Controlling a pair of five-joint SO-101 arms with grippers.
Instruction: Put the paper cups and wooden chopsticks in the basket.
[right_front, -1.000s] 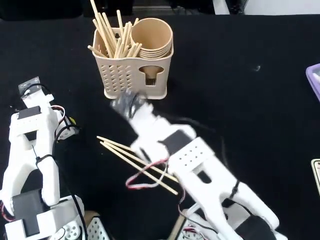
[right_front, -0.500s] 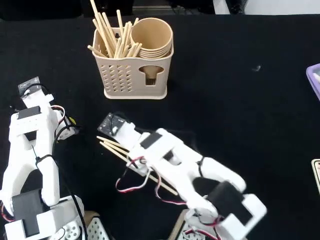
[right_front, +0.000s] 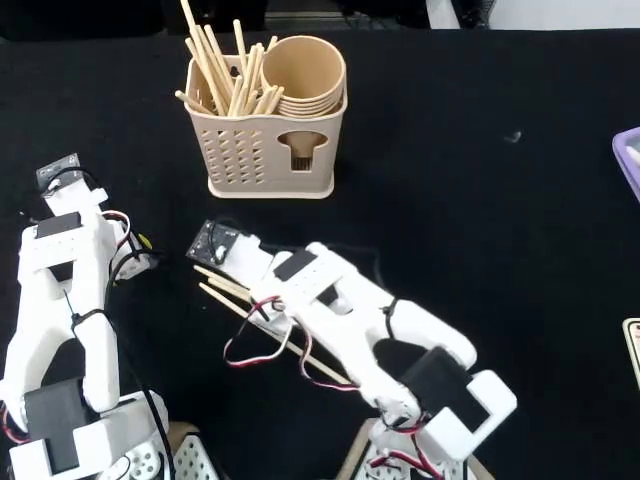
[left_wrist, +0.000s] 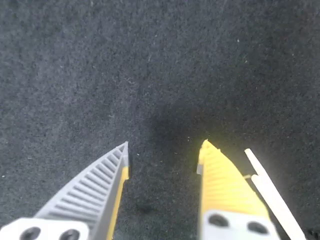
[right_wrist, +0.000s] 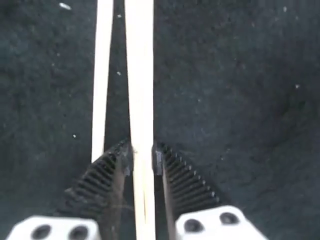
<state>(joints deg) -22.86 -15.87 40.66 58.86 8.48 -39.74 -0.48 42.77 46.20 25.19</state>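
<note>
The right gripper (right_wrist: 142, 152) has dropped back from the basket (right_front: 250, 155) and now pinches two chopsticks (right_wrist: 140, 75), another chopstick (right_wrist: 102, 75) just beside them. The left gripper (left_wrist: 162, 155) gapes over the counter (left_wrist: 150, 60).

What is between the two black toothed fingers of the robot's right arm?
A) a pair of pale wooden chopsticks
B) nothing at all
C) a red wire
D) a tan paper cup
A: in the right wrist view the right gripper has its jaws pressed against either side of a pair of pale wooden chopsticks lying on the black cloth. The tan paper cups stand stacked in the beige plastic basket.
</note>
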